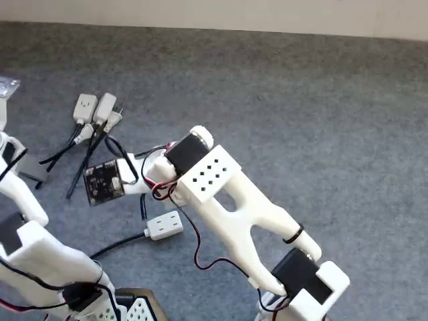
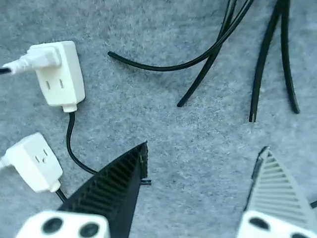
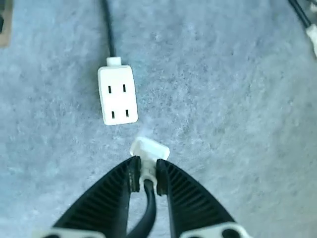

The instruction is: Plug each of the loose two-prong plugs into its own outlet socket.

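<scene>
The right pincer is clamped on the cord end of a white two-prong plug. The plug faces the free outlet socket just beyond it, toward the near edge of the grey carpet. A good insertion likely needs the prongs squared to one slot pair, then a straight, level push, since the unanchored socket may slide. The left pincer gapes wide, empty.

Grey carpet-like table. Near outlet, white with a black cord, lies left of centre. Far left, left outlet and right outlet lie side by side; black cords trail nearer.
</scene>
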